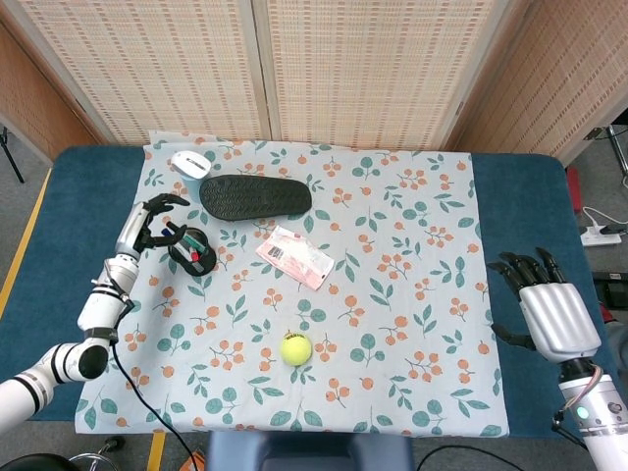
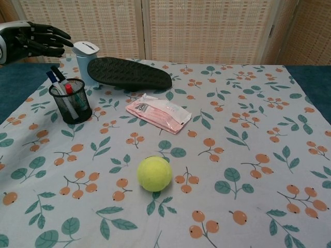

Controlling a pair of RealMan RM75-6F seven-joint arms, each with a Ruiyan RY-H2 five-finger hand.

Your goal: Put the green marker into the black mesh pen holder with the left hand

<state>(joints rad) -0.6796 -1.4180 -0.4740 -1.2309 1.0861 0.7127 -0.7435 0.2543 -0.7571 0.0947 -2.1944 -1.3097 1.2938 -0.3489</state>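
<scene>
Left hand (image 2: pixel 31 39) is hovering above and just left of the black mesh pen holder (image 2: pixel 71 101), fingers spread apart and holding nothing. The green marker (image 2: pixel 77 97) is standing tilted inside the holder among other pens. Right hand (image 1: pixel 549 309) is resting near the table's right edge, fingers apart and empty.

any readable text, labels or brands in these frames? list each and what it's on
Nothing reads clearly.
White mouse: dark mark on top, too small to read.
Pink packet: grey printed patch near its left end, blurred, unreadable.
Tennis ball: dark logo mark, too small to read.
Black slipper, pen holder and floral tablecloth: no text visible.
</scene>
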